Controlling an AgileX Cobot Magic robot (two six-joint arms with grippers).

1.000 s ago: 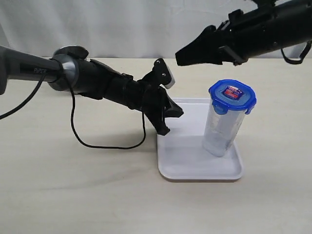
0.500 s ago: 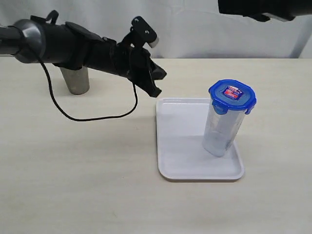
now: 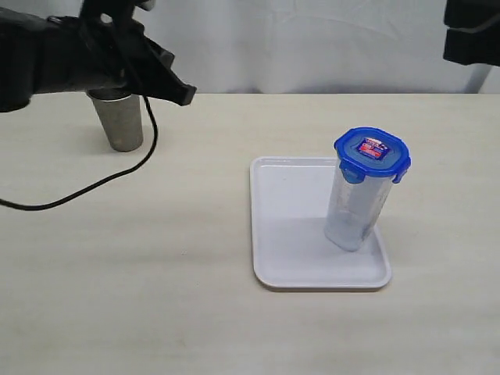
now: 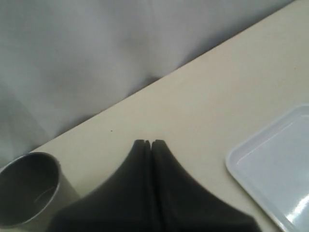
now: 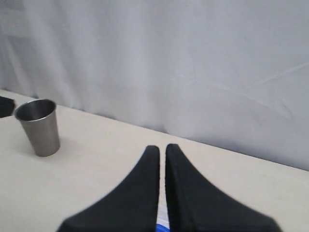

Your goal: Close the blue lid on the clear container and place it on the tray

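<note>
The clear container stands a little tilted on the white tray, at the tray's right side. The blue lid sits on top of it, sticker up. Nothing touches it. My left gripper is shut and empty, raised at the back left, far from the tray; in the left wrist view its tips are pressed together above the table, with a corner of the tray beside them. My right gripper is shut and empty, high up. A sliver of the blue lid shows below it.
A grey metal cup stands at the back left, just under the left arm; it also shows as the cup and the cup. A black cable trails over the table's left part. Part of the right arm fills the top right corner.
The left arm has drawn back from the tray's left edge, up and away to the back left over the cup. The right arm has pulled off toward the top right corner.
</note>
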